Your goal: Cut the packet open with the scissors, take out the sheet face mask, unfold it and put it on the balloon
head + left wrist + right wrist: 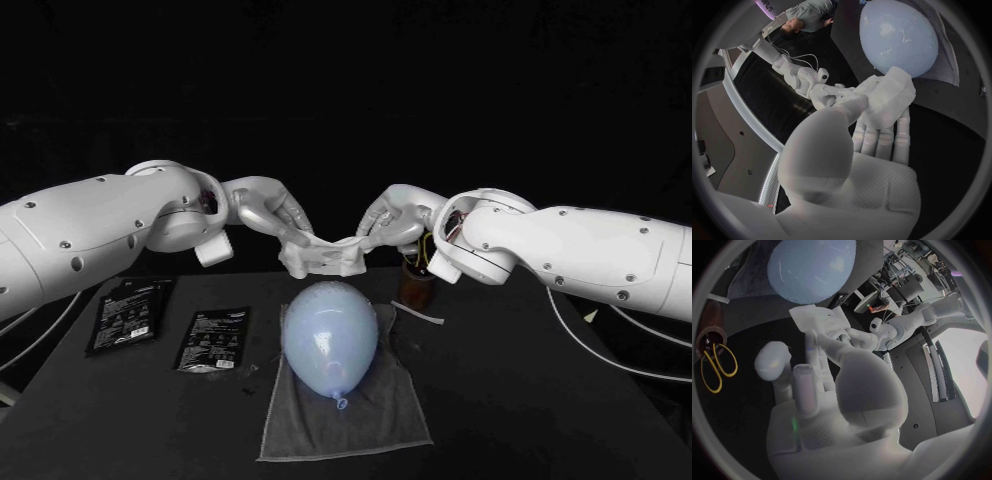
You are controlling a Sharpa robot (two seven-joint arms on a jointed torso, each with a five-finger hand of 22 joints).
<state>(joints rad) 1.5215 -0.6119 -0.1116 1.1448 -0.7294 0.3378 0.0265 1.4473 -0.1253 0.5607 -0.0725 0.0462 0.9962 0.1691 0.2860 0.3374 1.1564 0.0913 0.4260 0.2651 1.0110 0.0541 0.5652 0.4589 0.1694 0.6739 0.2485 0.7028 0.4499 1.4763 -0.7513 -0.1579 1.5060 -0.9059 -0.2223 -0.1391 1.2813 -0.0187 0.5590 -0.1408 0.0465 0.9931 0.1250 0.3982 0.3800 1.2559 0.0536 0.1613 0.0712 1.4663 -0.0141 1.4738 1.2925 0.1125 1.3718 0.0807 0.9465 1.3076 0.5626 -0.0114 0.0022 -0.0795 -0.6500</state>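
Observation:
Both hands hold a white sheet face mask (pixel 325 258) in the air between them, just beyond the far end of the balloon. My left hand (pixel 268 216) pinches its left edge and my right hand (pixel 392 218) pinches its right edge. The mask hangs partly bunched. A pale blue balloon (pixel 332 335) lies on a grey towel (pixel 346 415) at the table's middle. In the left wrist view the left hand (pixel 873 132) grips the mask (pixel 891 97) near the balloon (pixel 898 37). In the right wrist view the right hand (pixel 817 370) holds the mask (pixel 816 320) near the balloon (pixel 811 267).
Two black packets (pixel 130 315) (pixel 214 340) lie on the table's left part. Yellow-handled scissors (pixel 717 365) stand in a brown holder (pixel 418 282) right of the balloon's far end. A thin pale strip (pixel 420 312) lies beside the towel.

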